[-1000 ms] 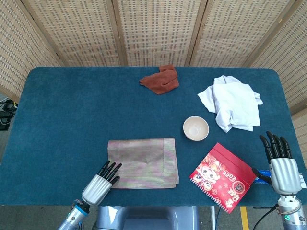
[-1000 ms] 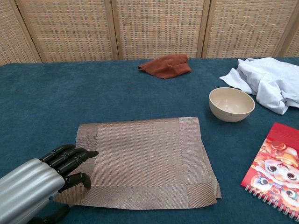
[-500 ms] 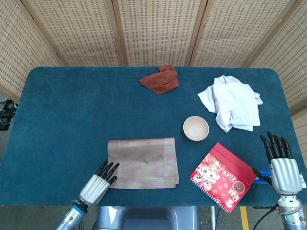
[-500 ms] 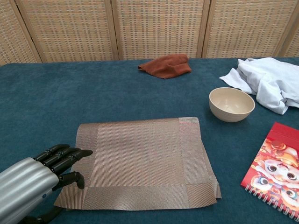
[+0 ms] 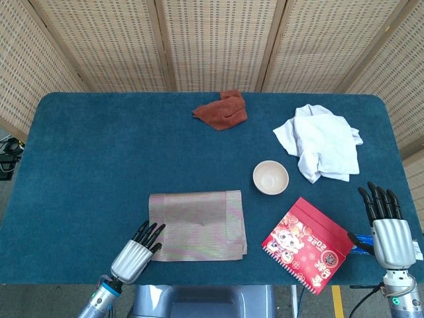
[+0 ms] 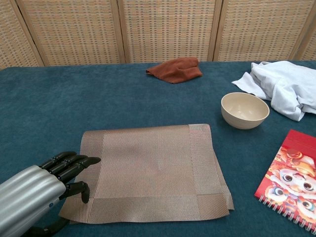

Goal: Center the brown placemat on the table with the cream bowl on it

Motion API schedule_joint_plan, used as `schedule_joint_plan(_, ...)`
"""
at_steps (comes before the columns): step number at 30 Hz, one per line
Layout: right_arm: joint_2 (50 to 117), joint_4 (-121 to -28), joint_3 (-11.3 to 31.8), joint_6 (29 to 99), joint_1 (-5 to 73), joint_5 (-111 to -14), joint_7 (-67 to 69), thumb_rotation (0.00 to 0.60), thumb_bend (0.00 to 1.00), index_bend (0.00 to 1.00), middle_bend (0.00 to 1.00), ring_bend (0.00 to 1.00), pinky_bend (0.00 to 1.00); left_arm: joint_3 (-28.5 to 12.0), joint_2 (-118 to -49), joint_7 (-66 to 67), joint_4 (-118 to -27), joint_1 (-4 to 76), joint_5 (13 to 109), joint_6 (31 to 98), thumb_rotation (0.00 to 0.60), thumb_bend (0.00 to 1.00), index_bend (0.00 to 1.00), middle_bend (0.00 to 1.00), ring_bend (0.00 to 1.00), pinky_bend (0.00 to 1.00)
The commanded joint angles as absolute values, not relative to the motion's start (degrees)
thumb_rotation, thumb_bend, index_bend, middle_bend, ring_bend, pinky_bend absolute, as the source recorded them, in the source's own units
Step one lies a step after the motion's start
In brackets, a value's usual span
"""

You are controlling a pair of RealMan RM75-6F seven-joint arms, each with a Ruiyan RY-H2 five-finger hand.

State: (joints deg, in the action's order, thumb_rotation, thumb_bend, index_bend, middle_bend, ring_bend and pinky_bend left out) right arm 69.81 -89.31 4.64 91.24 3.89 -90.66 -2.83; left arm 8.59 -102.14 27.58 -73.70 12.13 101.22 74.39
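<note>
The brown placemat (image 5: 197,224) (image 6: 148,168) lies flat near the table's front edge, a little left of the middle. The cream bowl (image 5: 270,177) (image 6: 245,110) stands upright and empty on the blue tabletop, off the mat to its back right. My left hand (image 5: 138,250) (image 6: 44,187) hovers at the mat's front-left corner, fingers stretched out and apart over the mat's left border, thumb tip touching the mat. It holds nothing. My right hand (image 5: 384,225) stands at the table's right edge, fingers straight and spread, empty; the chest view does not show it.
A red spiral notebook (image 5: 307,244) (image 6: 294,177) lies right of the mat, between it and my right hand. A crumpled white cloth (image 5: 321,141) (image 6: 284,86) lies behind the bowl. A rust-brown cloth (image 5: 222,110) (image 6: 174,69) sits at the back middle. Wicker screens stand behind the table.
My left hand has barely moved and is still at the mat's front-left corner. The mat, bowl and right hand have not moved.
</note>
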Motion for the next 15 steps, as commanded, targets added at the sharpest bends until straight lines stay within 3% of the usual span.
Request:
schedule_joint_plan(1, 69.7, -89.3, 4.7, 91.3, 3.9, -90.6, -2.7, 0.600, 0.15, 0.05, 0.00, 0.00, 0.00, 8.5, -102.5, 27.9, -73.5, 12.2, 100.9, 74.1, 0.600, 0.45, 0.44, 0.00, 0.00, 0.00)
schedule_joint_plan(7, 69.5, -89.4, 4.7, 91.3, 3.9, -90.6, -2.2, 0.600, 0.15, 0.05, 0.00, 0.00, 0.00, 8.1, -103.1, 28.3, -73.4, 12.2, 100.8, 74.6, 0.600, 0.45, 0.53, 0.00, 0.00, 0.00)
schedule_joint_plan(15, 69.4, -89.6, 4.7, 91.4, 3.8, -90.7, -2.0, 0.600, 0.15, 0.05, 0.00, 0.00, 0.00, 7.8, -103.4, 28.3, -73.1, 12.2, 100.8, 75.5, 0.600, 0.53, 0.57, 0.00, 0.00, 0.00)
